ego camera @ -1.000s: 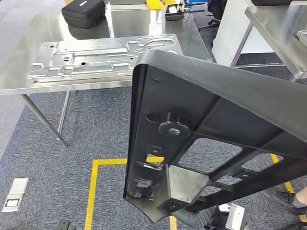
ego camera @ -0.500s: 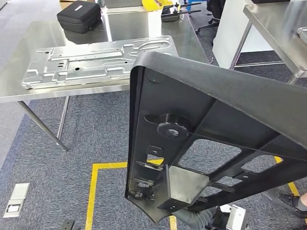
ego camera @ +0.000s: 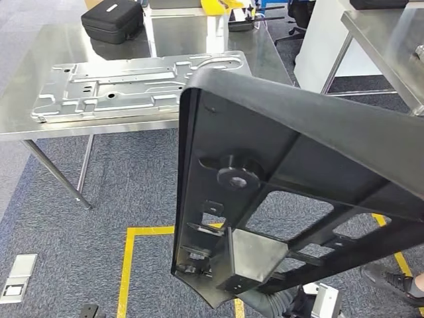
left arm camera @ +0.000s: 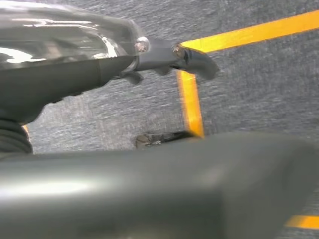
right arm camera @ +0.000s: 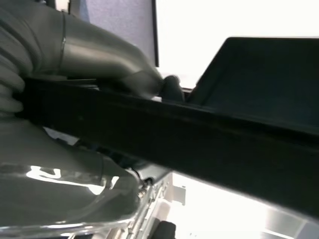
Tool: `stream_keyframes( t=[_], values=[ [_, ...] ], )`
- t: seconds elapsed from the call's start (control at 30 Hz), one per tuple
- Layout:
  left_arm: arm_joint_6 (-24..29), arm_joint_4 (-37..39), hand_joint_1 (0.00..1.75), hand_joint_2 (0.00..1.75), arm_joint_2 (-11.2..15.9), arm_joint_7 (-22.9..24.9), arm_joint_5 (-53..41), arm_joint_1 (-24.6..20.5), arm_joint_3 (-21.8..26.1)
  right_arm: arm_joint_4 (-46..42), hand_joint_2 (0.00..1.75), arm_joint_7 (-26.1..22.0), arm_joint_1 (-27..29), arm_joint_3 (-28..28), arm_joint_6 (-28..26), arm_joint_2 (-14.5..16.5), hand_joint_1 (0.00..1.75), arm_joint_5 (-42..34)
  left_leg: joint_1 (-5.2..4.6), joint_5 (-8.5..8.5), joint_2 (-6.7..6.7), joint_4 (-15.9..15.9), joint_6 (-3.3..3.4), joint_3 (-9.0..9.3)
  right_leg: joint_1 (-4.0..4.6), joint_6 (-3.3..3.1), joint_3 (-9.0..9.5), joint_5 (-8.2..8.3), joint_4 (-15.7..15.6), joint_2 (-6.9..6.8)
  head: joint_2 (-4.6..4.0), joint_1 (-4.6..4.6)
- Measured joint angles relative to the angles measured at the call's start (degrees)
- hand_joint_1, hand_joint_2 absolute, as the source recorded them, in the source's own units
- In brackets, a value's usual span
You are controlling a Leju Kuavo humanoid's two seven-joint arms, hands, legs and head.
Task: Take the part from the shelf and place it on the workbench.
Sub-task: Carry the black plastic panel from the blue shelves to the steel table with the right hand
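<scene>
A large black frame-like part [ego camera: 300,179] hangs tilted close in front of me, above the carpet. My right hand [ego camera: 280,301] grips its lower edge from beneath. In the right wrist view the thumb [right arm camera: 112,59] lies over a black bar of the part [right arm camera: 226,144], with the palm under it. The steel workbench [ego camera: 20,109] stands ahead to the left, a stamped metal panel [ego camera: 140,83] lying on it. My left hand [left arm camera: 112,69] is low over the carpet, one dark finger [left arm camera: 195,59] stretched out, with nothing seen in it.
A black case [ego camera: 112,18] sits at the workbench's far side. A second steel table [ego camera: 390,46] stands on the right. Yellow tape [ego camera: 127,265] marks the carpet, with a floor box [ego camera: 17,278] at the left. A person's shoe [ego camera: 400,285] is near the lower right.
The whole picture has swayed a little, so the camera has moved. The part keeps its place in front of me, still in my right hand's grip.
</scene>
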Motion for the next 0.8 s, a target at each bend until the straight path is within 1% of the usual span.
stream_keyframes(
  t=[0.03,0.1,0.13,0.17,0.2,0.23,0.27,0.3,0.33,0.37,0.43,0.47,0.5,0.53,0.6,0.63,0.67,0.7,0.73,0.77,0.8],
  values=[
    [0.0,0.0,0.0,0.0,0.0,0.0,0.0,0.0,0.0,-0.1,1.75,0.0,0.0,0.0,0.0,-0.1,1.75,0.0,0.15,-0.02,0.06,-0.2,0.21,0.31,0.0,0.12,-1.3,-1.39,2.7,-0.01,0.0,0.01],
    [0.0,0.0,0.0,0.0,0.0,0.0,0.0,-0.1,0.0,-0.1,1.75,0.0,0.0,0.0,0.0,-0.1,1.75,0.0,0.17,-0.3,0.1,-0.3,0.5,0.65,0.04,0.33,-5.29,-4.2,9.9,0.0,0.0,0.01],
    [0.0,0.0,0.0,0.0,0.0,0.0,0.0,0.0,0.0,-0.1,1.75,0.0,0.1,0.0,0.0,-0.2,1.75,0.0,0.17,-0.47,0.12,-0.3,0.55,0.84,0.03,0.42,-6.92,-4.58,12.4,-0.01,-0.01,0.01],
    [0.0,0.0,0.0,0.0,0.0,0.0,0.0,0.0,0.0,-0.1,1.75,0.0,0.1,0.0,0.0,-0.2,1.75,0.0,0.19,-0.69,0.11,-0.3,0.49,1.1,0.03,0.49,-7.63,-3.76,12.9,-0.01,-0.01,0.01],
    [0.0,0.0,0.0,0.0,0.0,0.0,0.0,0.0,0.0,-0.1,1.75,0.0,0.1,0.0,0.0,-0.2,1.75,0.0,0.24,-0.95,0.08,-0.3,0.36,1.47,0.02,0.54,-7.24,-1.83,11.2,-0.03,0.0,0.01],
    [0.0,0.0,0.0,0.0,0.0,0.0,0.0,0.0,0.0,-0.1,1.75,0.1,0.1,0.0,0.0,-0.2,1.75,0.0,0.29,-1.29,0.06,-0.3,0.16,1.96,0.0,0.53,-5.94,0.78,7.7,-0.07,0.01,0.01],
    [0.0,0.0,0.0,0.0,0.0,0.0,0.0,0.0,0.0,0.0,1.75,0.1,0.1,0.0,0.0,-0.2,1.75,0.0,0.28,-1.63,0.04,-0.2,-0.1,2.34,0.02,0.46,-4.48,2.74,4.2,-0.12,0.01,0.01],
    [0.0,0.0,0.0,0.0,0.0,0.0,0.0,0.0,0.0,0.0,1.75,0.1,0.1,0.0,0.0,-0.2,1.75,0.0,0.19,-1.94,0.01,-0.1,-0.4,2.55,0.06,0.3,-3.24,3.94,1.2,-0.11,0.0,0.01],
    [0.0,0.0,0.0,0.0,0.0,0.0,0.0,-0.1,0.0,0.0,1.75,0.1,0.1,0.0,0.0,-0.2,1.75,0.0,0.09,-2.15,0.0,0.0,-0.66,2.61,0.12,0.04,-2.57,4.32,-0.6,-0.08,0.0,0.01],
    [0.0,0.0,0.0,0.0,0.0,0.1,0.0,-0.1,0.0,0.0,1.75,0.1,0.1,0.0,0.0,-0.2,1.75,0.0,0.0,-2.25,-0.01,0.0,-0.86,2.56,0.21,-0.27,-2.43,3.95,-1.0,0.0,0.0,0.02],
    [0.0,0.0,0.0,0.0,0.0,0.1,0.0,-0.2,0.0,-0.1,1.75,0.1,0.1,0.0,0.0,-0.2,1.75,0.0,-0.01,-2.45,-0.02,-0.1,-1.17,2.65,0.13,-0.92,-2.34,3.76,-1.3,0.1,0.0,0.04],
    [0.0,0.0,0.0,0.0,0.0,0.1,0.0,-0.3,0.0,-0.1,1.75,0.1,0.1,0.0,0.0,-0.2,1.75,0.0,0.02,-2.83,-0.02,0.3,-1.38,2.6,0.01,-1.23,-2.19,3.65,-1.4,0.07,0.01,0.03],
    [0.0,0.0,0.0,0.0,-0.1,0.1,0.0,-0.3,0.0,-0.1,1.75,0.1,0.0,0.0,0.0,-0.2,1.75,0.0,0.07,-3.59,-0.02,1.6,-1.64,2.12,-0.13,-1.5,-2.02,3.56,-1.4,0.0,0.01,0.01],
    [0.0,0.0,0.0,0.0,-0.1,0.1,0.0,-0.4,0.0,-0.1,1.75,0.1,0.0,0.0,0.0,-0.2,1.75,0.0,0.15,-4.86,-0.02,4.1,-1.93,0.94,-0.21,-1.75,-1.85,3.44,-1.5,-0.08,0.01,0.01],
    [0.0,0.0,0.0,0.0,-0.1,0.1,0.0,-0.3,-0.1,-0.1,1.75,0.1,-0.1,0.0,0.0,-0.2,1.75,0.0,0.28,-7.76,-0.02,11.5,-2.31,-3.06,-0.18,-2.1,-1.63,3.14,-1.5,-0.18,0.01,0.0],
    [0.0,0.0,0.0,0.0,-0.1,0.2,0.0,-0.3,0.0,-0.1,1.75,0.2,0.0,0.0,0.0,-0.2,1.75,0.0,0.29,-8.45,-0.02,14.5,-2.39,-4.93,-0.16,-2.18,-1.48,2.97,-1.5,-0.17,0.01,0.01],
    [0.0,0.0,0.0,0.0,-0.1,0.2,0.0,-0.2,0.0,-0.1,1.75,0.2,0.0,0.0,0.0,-0.2,1.75,0.0,0.29,-8.01,-0.02,15.8,-2.36,-5.99,-0.15,-2.2,-1.25,2.78,-1.5,-0.12,0.01,0.0],
    [0.0,0.0,0.0,0.0,-0.1,0.2,0.0,-0.2,0.0,-0.1,1.75,0.2,0.0,0.0,0.0,-0.2,1.75,0.0,0.28,-6.4,-0.02,14.8,-2.22,-5.97,-0.13,-2.18,-0.91,2.56,-1.5,-0.07,0.01,0.01],
    [0.0,0.0,0.0,0.0,-0.1,0.2,0.0,-0.2,0.0,-0.1,1.75,0.2,0.0,0.0,0.0,-0.2,1.75,0.0,0.24,-3.93,-0.02,11.8,-1.94,-5.0,-0.11,-2.12,-0.46,2.28,-1.5,-0.01,0.01,0.0],
    [0.0,0.0,0.0,0.0,-0.1,0.2,0.0,-0.2,0.0,-0.1,1.75,0.2,-0.1,0.0,0.0,-0.2,1.75,0.0,0.13,-1.73,-0.06,8.3,-1.56,-3.65,-0.1,-2.03,-0.01,1.99,-1.5,0.03,0.01,-0.01],
    [0.0,0.0,0.0,0.0,0.0,0.2,0.0,-0.2,-0.1,-0.1,1.75,0.2,-0.1,0.0,0.0,-0.2,1.75,0.0,-0.05,-0.07,-0.09,5.2,-1.15,-2.42,-0.05,-1.86,0.34,1.72,-1.5,0.08,0.01,0.0]
  ],
)
